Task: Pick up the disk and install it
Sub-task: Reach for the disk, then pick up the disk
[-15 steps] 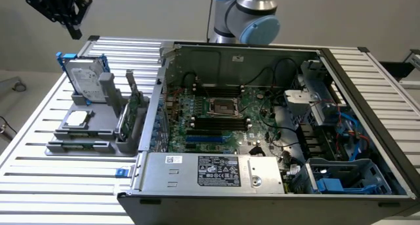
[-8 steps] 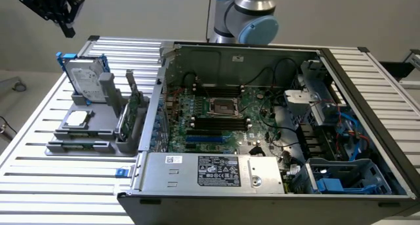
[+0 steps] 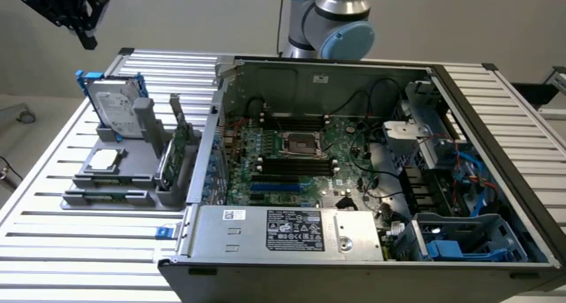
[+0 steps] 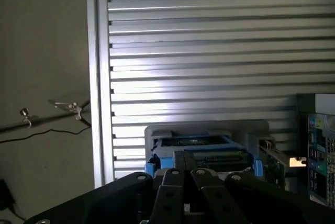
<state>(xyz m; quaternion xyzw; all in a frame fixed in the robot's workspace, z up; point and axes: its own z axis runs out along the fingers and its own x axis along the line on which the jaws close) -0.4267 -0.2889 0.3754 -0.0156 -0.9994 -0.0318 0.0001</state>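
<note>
**Hanging closed and empty, well clear above**

In the exterior view, the black gripper (image 3: 87,36) is hanging at the upper left over the slatted aluminium table (image 3: 53,203), apart from everything on it. The wrist view is showing its fingers (image 4: 179,161) pressing together with no gap and clasping nothing. Below it, the silver-grey hard drive in a blue plastic carrier (image 3: 119,107) is standing upright in the grey plastic rack (image 3: 132,197), its upper edge lying free; its white label is carrying print too small to read. Beside it, a small square silver chip (image 3: 105,160) is lying flat; a thin green circuit card (image 3: 169,158) is standing on edge. Further right, the open grey computer case (image 3: 354,283) is exposing its motherboard; the power supply's white and black stickers (image 3: 296,230) are proving illegible; a blue plastic drive bay (image 3: 468,240) is sitting in the near right corner, partly hidden by the case wall. The arm's grey and light-blue joint (image 3: 340,24) is running off the top edge.
</note>
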